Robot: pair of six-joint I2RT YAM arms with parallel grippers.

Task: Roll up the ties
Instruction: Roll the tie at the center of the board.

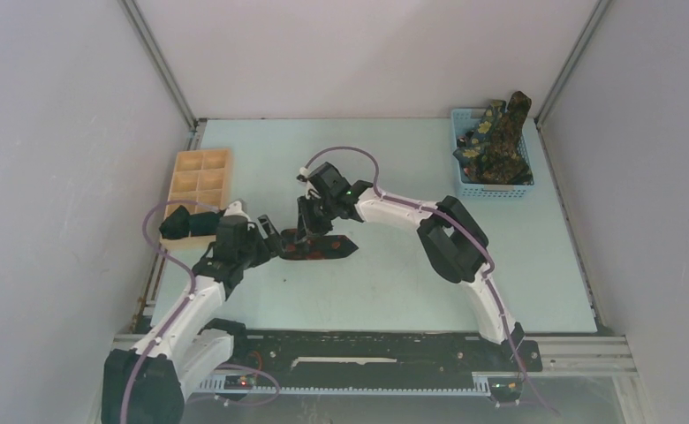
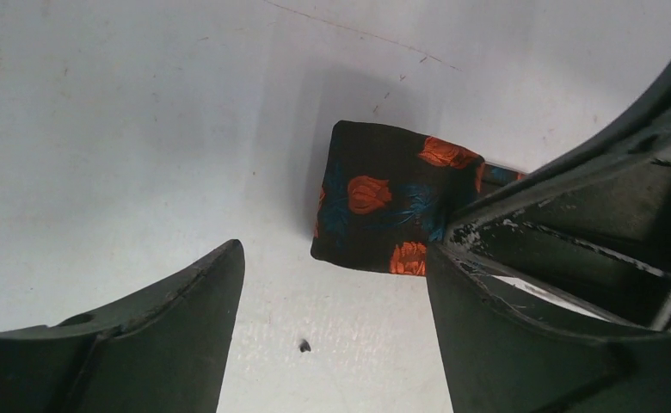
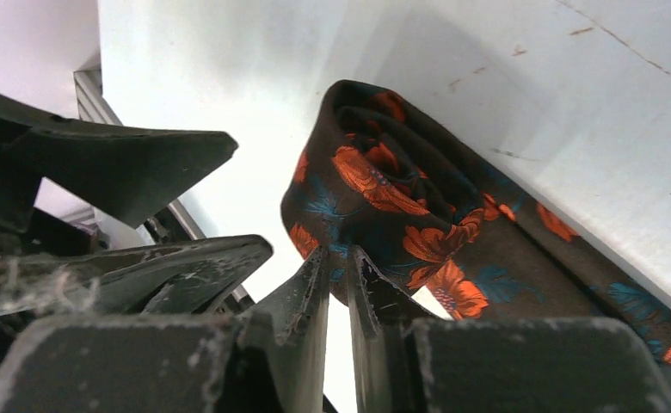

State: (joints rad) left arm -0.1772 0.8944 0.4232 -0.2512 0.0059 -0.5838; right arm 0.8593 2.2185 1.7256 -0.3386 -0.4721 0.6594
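The pale blue worktop [image 1: 465,265] carries everything. In its far right corner the blue mesh basket [image 1: 495,189] holds a heap of dark green ties [image 1: 502,141] with yellow flowers, and against the left edge lies the wooden compartment tray [image 1: 201,172]. Left of centre, about midway between the far and near edges, the black tie [image 1: 330,249] with orange flowers lies partly rolled, the roll at its left end and the loose length running flat to the right. The left gripper [image 2: 339,249] stands wide, its fingers either side of the roll's end. The right gripper [image 3: 339,258] is almost closed, tips against the roll; whether fabric is pinched I cannot tell.
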